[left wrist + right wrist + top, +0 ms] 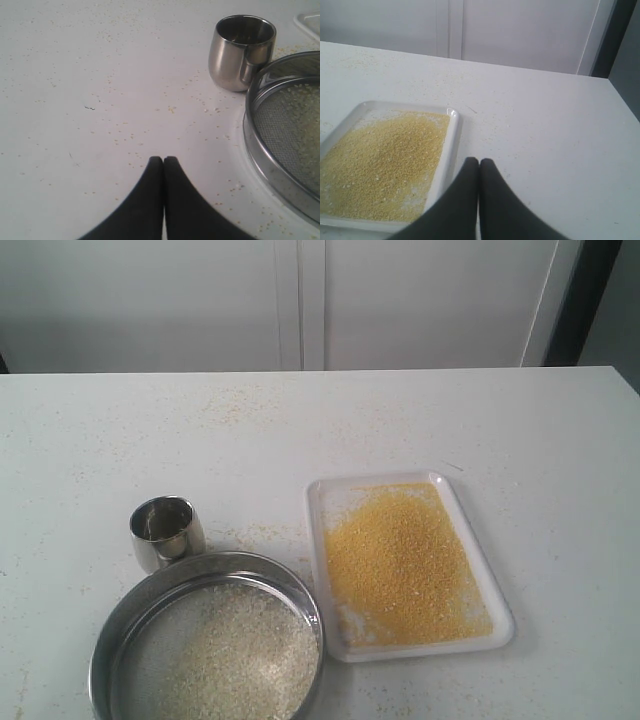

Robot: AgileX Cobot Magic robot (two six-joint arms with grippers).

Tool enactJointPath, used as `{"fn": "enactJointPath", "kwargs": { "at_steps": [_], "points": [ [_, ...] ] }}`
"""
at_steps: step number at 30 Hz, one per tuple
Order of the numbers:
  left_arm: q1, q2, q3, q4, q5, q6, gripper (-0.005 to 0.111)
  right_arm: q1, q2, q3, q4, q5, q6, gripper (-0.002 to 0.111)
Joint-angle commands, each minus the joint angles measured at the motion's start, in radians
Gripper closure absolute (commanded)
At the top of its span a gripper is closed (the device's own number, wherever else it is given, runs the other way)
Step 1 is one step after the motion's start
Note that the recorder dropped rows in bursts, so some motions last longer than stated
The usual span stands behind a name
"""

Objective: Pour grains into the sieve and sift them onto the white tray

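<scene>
The grains lie in two lots in the exterior view: fine golden-yellow meal [400, 565] spread over the flat white rectangular plastic tray [335, 495], and coarser pale whitish grains [250, 650] on the mesh of the wide round stainless-steel sieve [225, 562], just beside the tray on the white table [520, 440]. A small rounded steel cup [167, 532] stands upright right beside the sieve's rim. Neither arm shows here. I count one sieve, one tray and one cup.

In the left wrist view the left gripper [163, 160] is clenched on nothing, its black jaws pressed together above bare table, with the cup [240, 50] and the sieve's rim [260, 145] near. The cup looks all but empty.

In the right wrist view the right gripper [479, 162] is likewise closed and empty, just beside the tray's rim [447, 150].

Pouring and sifting look finished. I judge little remains: at most, lifting the sieve again for a further shake would call for opened jaws on its rim.
</scene>
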Motion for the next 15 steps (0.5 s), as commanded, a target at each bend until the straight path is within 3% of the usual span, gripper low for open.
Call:
{"fn": "enactJointPath", "kwargs": {
  "at_steps": [1, 15],
  "points": [
    [0.003, -0.004, 0.005, -0.012, -0.001, -0.002, 0.107, -0.009, -0.006, 0.026, -0.004, -0.056, 0.007, 0.108],
    [0.003, -0.004, 0.005, -0.012, -0.001, -0.002, 0.107, -0.009, -0.006, 0.026, -0.008, 0.026, 0.004, 0.108]
  ]
}}
